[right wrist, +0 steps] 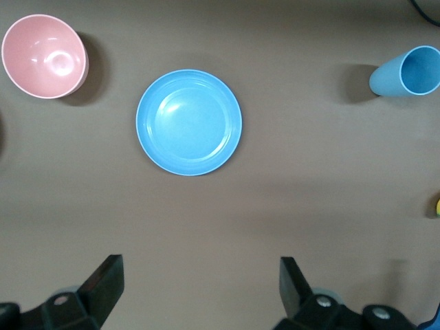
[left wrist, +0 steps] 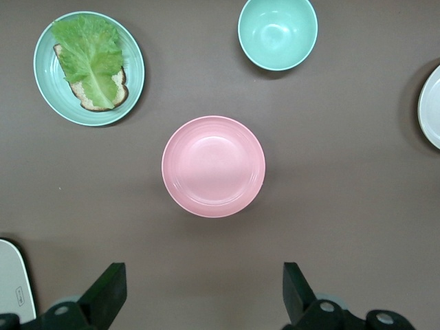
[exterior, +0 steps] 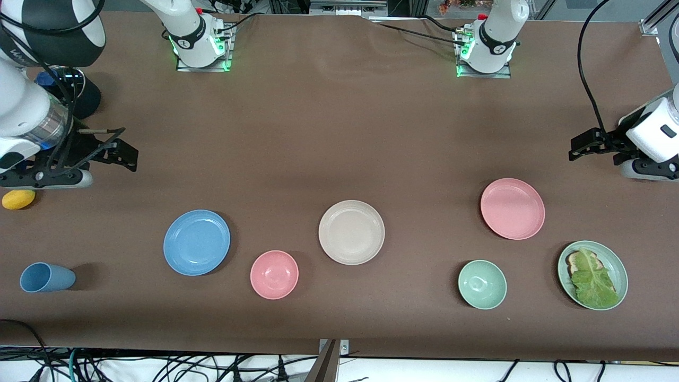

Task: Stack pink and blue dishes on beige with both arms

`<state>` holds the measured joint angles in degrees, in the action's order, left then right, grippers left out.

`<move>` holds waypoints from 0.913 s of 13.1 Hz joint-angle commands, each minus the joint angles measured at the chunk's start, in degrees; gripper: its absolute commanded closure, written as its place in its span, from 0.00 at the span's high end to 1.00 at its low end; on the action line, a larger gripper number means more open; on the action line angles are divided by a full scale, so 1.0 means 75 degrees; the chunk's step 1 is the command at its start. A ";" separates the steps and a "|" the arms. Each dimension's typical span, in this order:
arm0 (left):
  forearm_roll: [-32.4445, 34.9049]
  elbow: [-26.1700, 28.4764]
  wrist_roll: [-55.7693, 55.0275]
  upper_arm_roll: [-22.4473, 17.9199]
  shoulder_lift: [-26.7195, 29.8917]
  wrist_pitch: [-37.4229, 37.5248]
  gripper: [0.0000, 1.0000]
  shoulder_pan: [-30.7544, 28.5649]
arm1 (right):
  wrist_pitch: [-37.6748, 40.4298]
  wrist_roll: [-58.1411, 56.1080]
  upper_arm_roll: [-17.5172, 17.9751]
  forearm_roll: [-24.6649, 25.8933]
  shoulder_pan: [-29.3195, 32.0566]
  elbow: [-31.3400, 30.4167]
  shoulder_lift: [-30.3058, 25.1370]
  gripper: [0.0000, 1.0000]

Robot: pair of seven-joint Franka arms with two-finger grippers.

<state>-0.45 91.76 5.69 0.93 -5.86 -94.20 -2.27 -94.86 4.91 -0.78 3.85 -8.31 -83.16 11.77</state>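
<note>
Front view gives me the beige plate mid-table, bare, with the blue plate toward the right arm's end and the pink plate toward the left arm's end, all well apart. Left wrist view clips the beige plate at its edge. I see the left gripper up over bare cloth near the pink plate, fingers spread wide, holding nothing. The right gripper hangs likewise near the blue plate, wide open and empty. A yellow object sits partly hidden under that arm; I can't identify it.
</note>
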 commanded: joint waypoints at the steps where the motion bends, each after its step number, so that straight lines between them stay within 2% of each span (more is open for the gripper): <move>1: 0.0142 0.0047 0.0097 0.0005 0.0055 -0.0003 1.00 -0.0025 | 0.0074 -0.0022 0.0022 -0.0068 0.0112 0.0154 0.0025 1.00; 3: 0.0142 0.0035 0.0086 -0.0007 0.0044 -0.0014 1.00 -0.0037 | 0.0062 -0.0068 -0.0013 -0.0196 0.0402 0.0142 0.0037 1.00; 5: 0.0142 0.0035 0.0086 -0.0019 0.0044 -0.0015 1.00 -0.0072 | 0.0109 -0.0546 -0.0037 -0.0932 0.0778 0.0119 0.0037 1.00; 12: 0.0142 0.0035 0.0039 -0.0007 0.0044 0.0009 1.00 -0.0060 | 0.0086 -0.0690 -0.0025 -0.0924 0.0967 0.0130 0.0072 1.00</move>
<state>-0.45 91.76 5.68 0.77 -5.86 -94.20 -2.81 -94.85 0.54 -1.37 -2.25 -2.05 -83.16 11.95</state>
